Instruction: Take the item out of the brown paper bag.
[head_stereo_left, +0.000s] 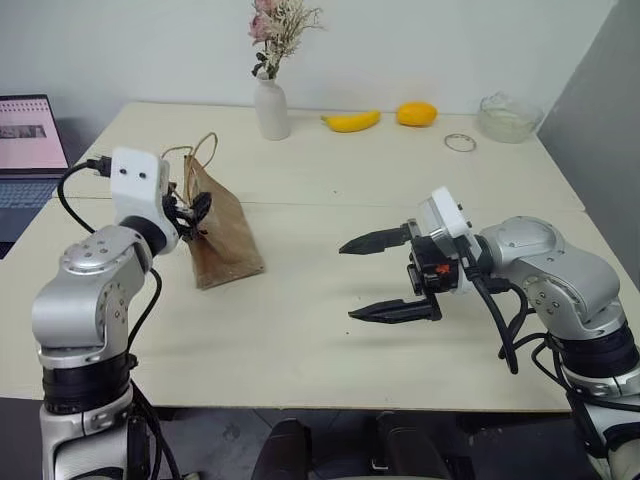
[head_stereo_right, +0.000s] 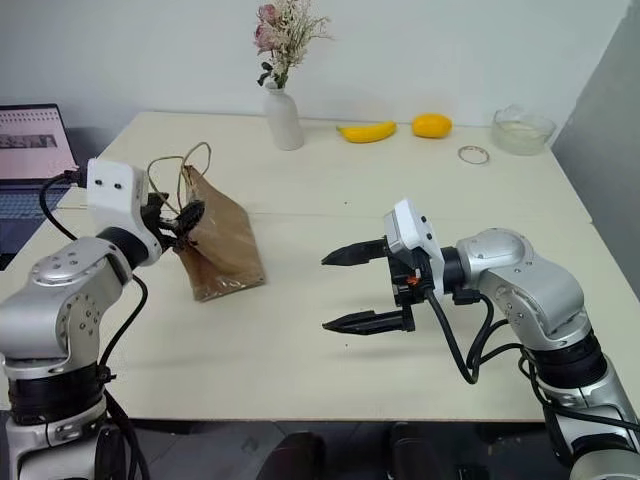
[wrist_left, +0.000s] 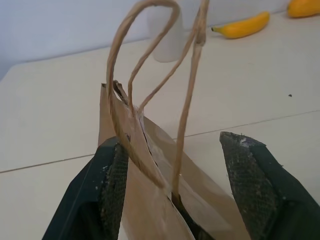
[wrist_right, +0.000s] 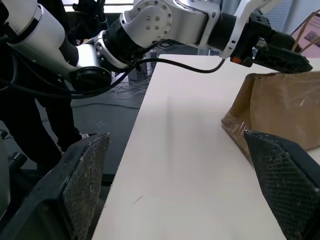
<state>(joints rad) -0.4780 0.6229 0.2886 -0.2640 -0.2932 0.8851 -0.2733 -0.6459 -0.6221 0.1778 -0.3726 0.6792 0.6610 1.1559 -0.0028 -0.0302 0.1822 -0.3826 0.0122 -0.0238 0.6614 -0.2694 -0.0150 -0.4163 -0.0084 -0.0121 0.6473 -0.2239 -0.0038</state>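
My left end effector (head_stereo_left: 196, 215), fingers parted astride the rim of the brown paper bag (head_stereo_left: 222, 236) at the bench's (head_stereo_left: 330, 330) nine o'clock; my right end effector (head_stereo_left: 380, 277), released, at three o'clock.

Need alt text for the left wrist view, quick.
The brown paper bag stands upright between the left gripper's open black fingers, its cord handles looping upward. Behind it on the pale table are a white vase and a banana.

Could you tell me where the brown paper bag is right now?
The brown paper bag stands on the table's left side, at the left gripper.
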